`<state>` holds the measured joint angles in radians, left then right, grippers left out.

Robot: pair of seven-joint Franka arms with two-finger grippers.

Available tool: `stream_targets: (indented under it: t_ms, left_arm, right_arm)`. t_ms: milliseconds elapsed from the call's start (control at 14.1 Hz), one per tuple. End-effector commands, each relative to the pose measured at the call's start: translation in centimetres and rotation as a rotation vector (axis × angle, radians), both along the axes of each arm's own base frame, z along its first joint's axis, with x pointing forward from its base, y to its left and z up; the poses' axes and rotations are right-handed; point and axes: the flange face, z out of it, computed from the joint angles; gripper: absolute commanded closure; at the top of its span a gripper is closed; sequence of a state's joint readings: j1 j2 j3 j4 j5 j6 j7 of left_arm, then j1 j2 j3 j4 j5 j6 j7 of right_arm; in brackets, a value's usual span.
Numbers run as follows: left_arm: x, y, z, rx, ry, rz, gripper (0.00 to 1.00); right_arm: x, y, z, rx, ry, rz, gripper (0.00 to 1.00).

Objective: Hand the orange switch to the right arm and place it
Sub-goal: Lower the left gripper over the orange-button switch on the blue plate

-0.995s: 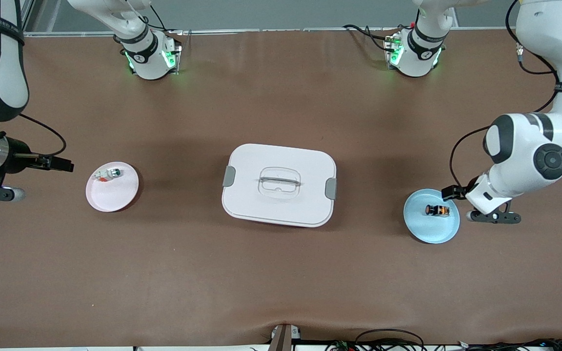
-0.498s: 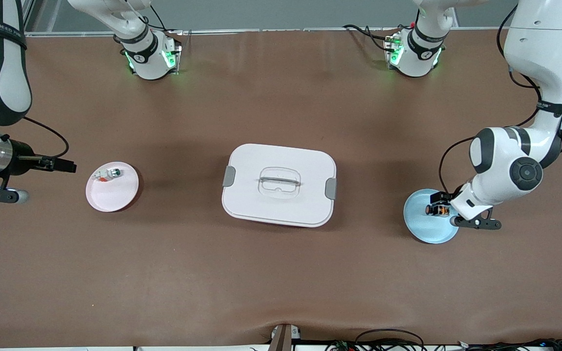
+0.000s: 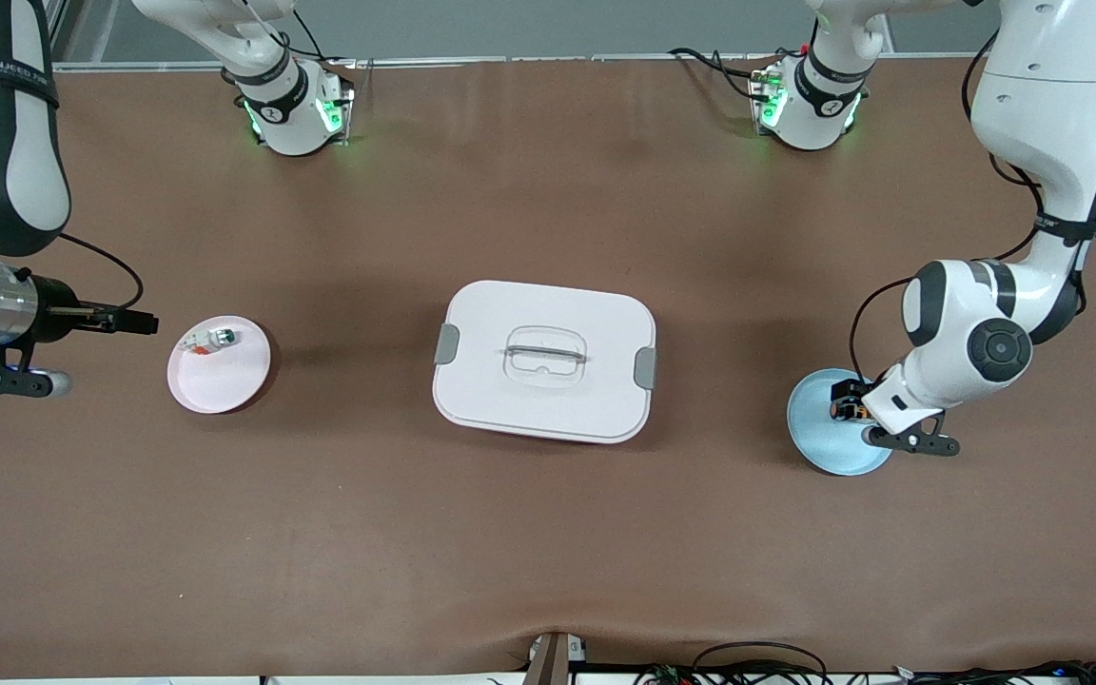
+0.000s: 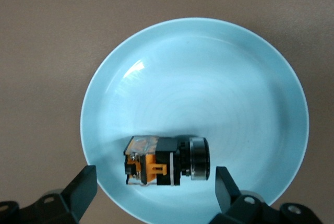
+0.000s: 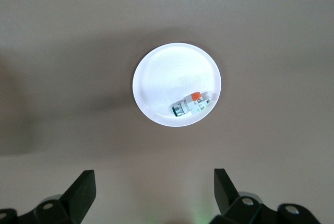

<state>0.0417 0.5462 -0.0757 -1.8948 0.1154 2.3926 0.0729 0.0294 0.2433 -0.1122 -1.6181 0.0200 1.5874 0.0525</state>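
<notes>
The orange switch (image 4: 167,161), a small black block with orange parts and a round button end, lies on its side on a light blue plate (image 4: 209,78) toward the left arm's end of the table. My left gripper (image 4: 155,188) is open over the plate. Its fingers stand to either side of the switch and do not touch it. In the front view the left hand covers most of the switch (image 3: 841,410). My right gripper (image 5: 154,192) is open and empty over bare table beside the pink plate (image 3: 219,376).
A small whitish-green piece with an orange tip (image 3: 210,341) lies on the pink plate. A white lidded box (image 3: 544,400) with grey clips stands mid-table between the two plates. Brown table lies bare around them.
My left arm has come down over the blue plate, so its gripper now straddles the switch. My right arm has edged slightly toward the pink plate.
</notes>
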Motion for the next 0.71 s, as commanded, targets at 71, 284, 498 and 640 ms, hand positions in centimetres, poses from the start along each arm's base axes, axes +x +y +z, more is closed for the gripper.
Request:
stream_targets:
  t_ms: [71, 284, 498, 640]
  left_arm:
    - [0.9, -0.1, -1.1, 0.005, -0.01, -0.023, 0.0]
    - [0.9, -0.1, -2.1, 0.001, -0.015, -0.021, 0.0]
    - [0.8, -0.1, -2.6, 0.0, -0.007, -0.02, 0.0]
    - [0.7, -0.2, -3.0, -0.001, -0.006, -0.013, 0.0]
  right_arm:
    - [-0.7, -0.2, 0.8, 0.023, 0.019, -0.004, 0.0]
    - [-1.0, -0.8, 2.9, 0.026, -0.012, -0.001, 0.0]
    - [-1.2, -2.8, 3.8, 0.03, -0.013, -0.012, 0.0]
    - [-1.4, -5.4, 3.3, 0.048, -0.017, 0.004, 0.0]
